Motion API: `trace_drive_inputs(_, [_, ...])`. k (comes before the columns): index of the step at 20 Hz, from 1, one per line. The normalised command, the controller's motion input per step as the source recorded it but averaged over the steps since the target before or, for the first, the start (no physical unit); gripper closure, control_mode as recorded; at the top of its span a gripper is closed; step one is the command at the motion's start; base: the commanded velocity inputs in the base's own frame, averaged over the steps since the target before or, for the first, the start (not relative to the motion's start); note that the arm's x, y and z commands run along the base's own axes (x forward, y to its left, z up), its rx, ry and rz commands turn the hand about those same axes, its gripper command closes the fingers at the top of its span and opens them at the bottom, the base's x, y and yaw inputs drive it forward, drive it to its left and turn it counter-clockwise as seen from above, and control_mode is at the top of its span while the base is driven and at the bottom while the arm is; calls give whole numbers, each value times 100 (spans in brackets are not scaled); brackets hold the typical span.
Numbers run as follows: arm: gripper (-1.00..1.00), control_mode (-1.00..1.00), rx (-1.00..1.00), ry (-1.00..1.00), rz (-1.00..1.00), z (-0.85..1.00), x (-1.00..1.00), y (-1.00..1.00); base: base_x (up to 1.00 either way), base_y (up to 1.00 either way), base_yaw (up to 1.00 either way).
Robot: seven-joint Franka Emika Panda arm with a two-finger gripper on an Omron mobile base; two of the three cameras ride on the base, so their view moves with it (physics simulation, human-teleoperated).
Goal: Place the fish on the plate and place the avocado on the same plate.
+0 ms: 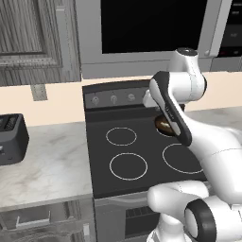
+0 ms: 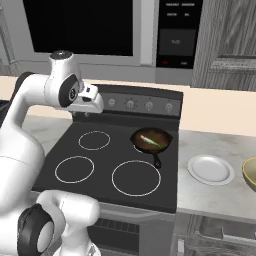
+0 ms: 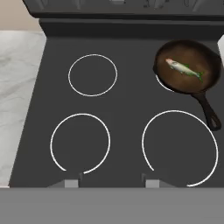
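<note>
From the left base view, the arm arches over the stove (image 1: 137, 156), hiding most of the frying pan (image 1: 164, 125). Right base view: the fish (image 2: 151, 141) lies in the pan, the plate (image 2: 210, 169) bare on the counter (image 2: 215, 197). Hand view: the gripper (image 3: 112, 183), spread and empty, hovers high above the stove, so the first pick is hardly begun and calls for moving over the fish and descending.

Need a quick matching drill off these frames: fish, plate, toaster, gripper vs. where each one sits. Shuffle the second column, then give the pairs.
Things:
1. fish
2. plate
3. toaster
4. gripper

Places:
A. on the marble counter right of the stove
B. above the stove's front burners
C. inside the frying pan on the back right burner
D. on the counter left of the stove

Pairs: 1-C, 2-A, 3-D, 4-B
</note>
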Motion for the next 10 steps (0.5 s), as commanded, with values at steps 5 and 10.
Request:
trace_drive_inputs(5, [-100, -100, 0, -6, 0, -5, 0, -2, 0, 0, 0])
trace_drive_inputs(10, [-100, -100, 0, -8, 0, -28, 0, -20, 0, 0, 0])
